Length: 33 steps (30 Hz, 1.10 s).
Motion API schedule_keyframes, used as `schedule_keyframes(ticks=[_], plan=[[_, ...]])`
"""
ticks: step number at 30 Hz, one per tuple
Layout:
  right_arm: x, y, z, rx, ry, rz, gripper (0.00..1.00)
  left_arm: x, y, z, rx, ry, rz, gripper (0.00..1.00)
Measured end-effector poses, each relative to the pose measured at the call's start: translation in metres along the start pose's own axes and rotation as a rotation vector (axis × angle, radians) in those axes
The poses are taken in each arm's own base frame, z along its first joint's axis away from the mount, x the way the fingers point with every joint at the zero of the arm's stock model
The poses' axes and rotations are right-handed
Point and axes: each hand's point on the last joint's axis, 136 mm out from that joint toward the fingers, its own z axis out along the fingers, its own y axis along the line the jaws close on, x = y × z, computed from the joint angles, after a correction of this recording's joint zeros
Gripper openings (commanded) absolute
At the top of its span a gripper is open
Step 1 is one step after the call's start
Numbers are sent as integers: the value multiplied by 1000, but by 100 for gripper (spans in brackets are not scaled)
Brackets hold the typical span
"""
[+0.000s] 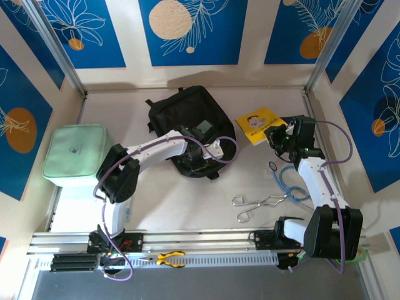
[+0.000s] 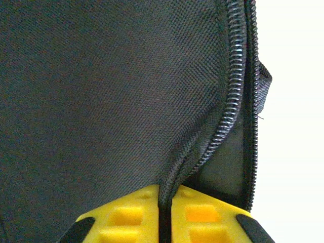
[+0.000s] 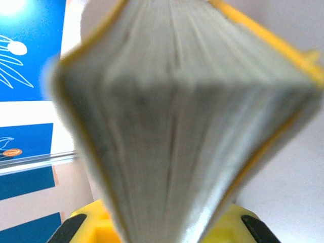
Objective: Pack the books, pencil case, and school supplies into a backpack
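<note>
The black backpack (image 1: 181, 112) lies flat at the middle back of the table. My left gripper (image 1: 199, 156) is at its near edge, shut on the fabric lip beside the zip. In the left wrist view the yellow fingers (image 2: 126, 215) pinch that seam, with the backpack cloth (image 2: 101, 91) above and the zip teeth (image 2: 235, 86) curving up on the right. The yellow book (image 1: 257, 120) with a cartoon face sits to the backpack's right. My right gripper (image 1: 278, 134) is shut on its near corner. The book's fanned page edges (image 3: 177, 111) stand close in front of the right wrist camera.
A mint-green rounded pouch (image 1: 75, 153) lies at the left edge. Metal tongs (image 1: 259, 206) and a blue looped cord (image 1: 290, 184) lie near the right arm. Yellow-handled pliers (image 1: 170, 258) rest on the front rail. Frame posts stand at the back corners.
</note>
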Motion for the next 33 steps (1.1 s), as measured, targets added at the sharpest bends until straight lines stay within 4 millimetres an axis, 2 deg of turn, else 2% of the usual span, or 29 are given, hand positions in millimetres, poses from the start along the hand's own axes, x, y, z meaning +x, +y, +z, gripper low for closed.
schedule_keyframes(ticks=[5,10,15,19,21,28,33], plan=[[-8,0,-14,-3,-40,3,3,-11,11,-22,-59,-69,-4,2],[-13,-2,-28,-1,-69,1,3,-25,33,-66,-139,-227,-92,1],[-8,-2,-34,-2,-53,-5,3,-23,67,-105,-212,-386,-268,0],[7,1,-40,-17,1,-14,3,-19,92,-124,-254,-493,-416,0],[17,3,-43,-23,30,-23,3,-19,98,-128,-263,-532,-458,0],[65,4,-49,-7,211,-12,3,-31,102,-134,-254,-629,-518,0],[81,1,-54,34,285,7,3,-38,103,-140,-243,-671,-528,0]])
